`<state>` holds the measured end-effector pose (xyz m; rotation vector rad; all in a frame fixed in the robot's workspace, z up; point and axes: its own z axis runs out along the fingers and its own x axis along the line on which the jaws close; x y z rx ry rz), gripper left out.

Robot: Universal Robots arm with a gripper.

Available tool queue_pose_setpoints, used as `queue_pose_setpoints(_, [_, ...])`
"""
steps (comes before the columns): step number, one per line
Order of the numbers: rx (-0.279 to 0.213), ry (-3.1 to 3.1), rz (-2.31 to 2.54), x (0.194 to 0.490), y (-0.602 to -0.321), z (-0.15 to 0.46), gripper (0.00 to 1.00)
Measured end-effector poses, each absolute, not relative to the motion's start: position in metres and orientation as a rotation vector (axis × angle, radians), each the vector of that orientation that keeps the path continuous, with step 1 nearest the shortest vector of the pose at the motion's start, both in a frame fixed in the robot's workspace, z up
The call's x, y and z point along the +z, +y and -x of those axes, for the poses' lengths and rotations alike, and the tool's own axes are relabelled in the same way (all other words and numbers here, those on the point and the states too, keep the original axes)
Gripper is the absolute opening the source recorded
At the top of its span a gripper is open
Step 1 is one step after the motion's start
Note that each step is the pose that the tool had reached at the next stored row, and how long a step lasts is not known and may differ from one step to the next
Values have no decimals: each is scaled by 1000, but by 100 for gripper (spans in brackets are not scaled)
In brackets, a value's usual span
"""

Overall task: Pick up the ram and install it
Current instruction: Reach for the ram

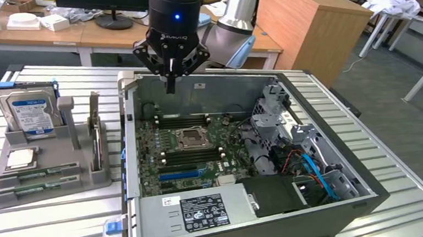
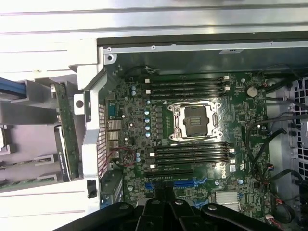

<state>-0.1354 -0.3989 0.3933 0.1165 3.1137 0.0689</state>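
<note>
Two ram sticks (image 1: 32, 174) (image 1: 26, 190), green with white labels, stand on edge in the front slots of a grey holder (image 1: 75, 176) at the exterior view's left. My gripper (image 1: 171, 87) hangs over the motherboard in the open computer case (image 1: 195, 92), well away from the ram, with its fingers shut and nothing between them. In the wrist view the black gripper (image 2: 165, 199) sits over the motherboard (image 2: 139, 168), whose long black memory slots (image 2: 187, 87) (image 2: 192, 151) flank the empty CPU socket (image 2: 195, 120). Green edges of the ram (image 2: 9, 184) peek from the holder.
The holder also carries a blue-labelled hard drive (image 1: 28, 116), a square CPU chip (image 1: 20, 159) and a thin green board standing on edge (image 1: 95, 137). Inside the case are a power supply (image 1: 199, 210), drive cages and cables (image 1: 310, 162). A slatted metal table (image 1: 57, 232) holds everything.
</note>
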Motion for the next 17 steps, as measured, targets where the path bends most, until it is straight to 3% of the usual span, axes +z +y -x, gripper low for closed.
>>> queue_pose_setpoints(17, [69,3114,-117,393,-399,149,10])
